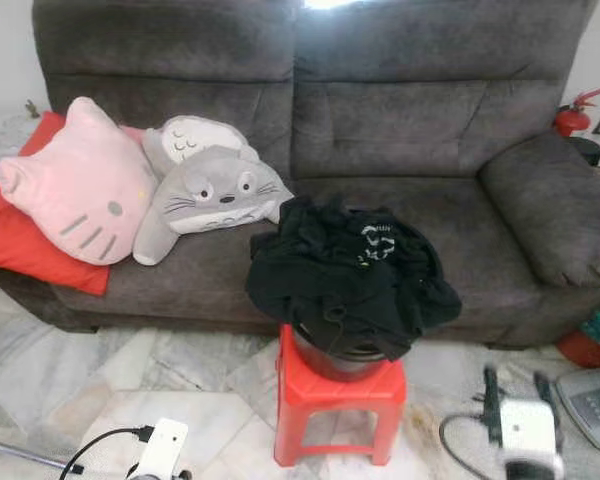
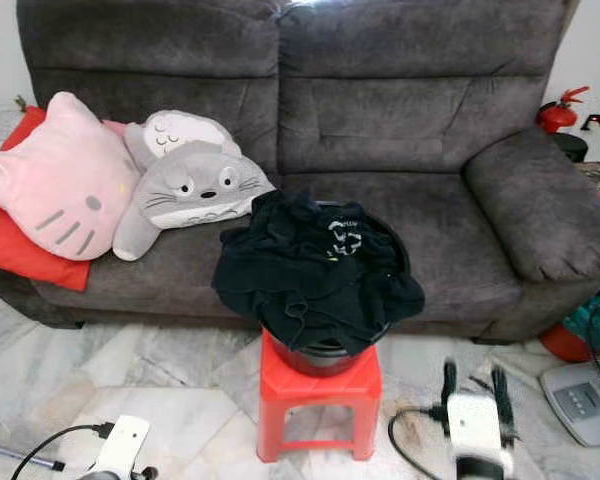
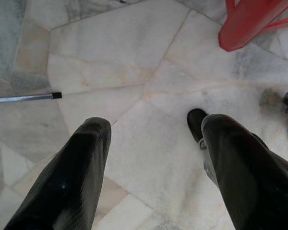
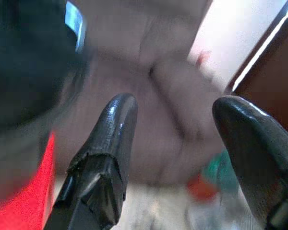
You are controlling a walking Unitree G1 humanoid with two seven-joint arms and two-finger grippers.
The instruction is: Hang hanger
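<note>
A heap of black clothes (image 1: 348,270) lies over a dark round basket (image 1: 340,358) that stands on a red plastic stool (image 1: 335,400) in front of the sofa. My right gripper (image 1: 517,392) is low to the right of the stool, open, its fingers pointing forward and holding nothing; its image is blurred. In the right wrist view the right gripper (image 4: 175,108) faces the sofa beside the stool and basket. My left gripper (image 3: 151,129) hangs open over the marble floor, left of the stool, with nothing between its fingers. Its white wrist (image 1: 162,450) shows at the bottom left.
A grey sofa (image 1: 400,130) fills the back, with a pink cat cushion (image 1: 80,185), grey plush toys (image 1: 210,185) and a red cushion (image 1: 20,245) on its left. A thin metal rod (image 3: 24,98) lies on the floor. A scale (image 1: 592,405) and a fire extinguisher (image 1: 572,115) are at right.
</note>
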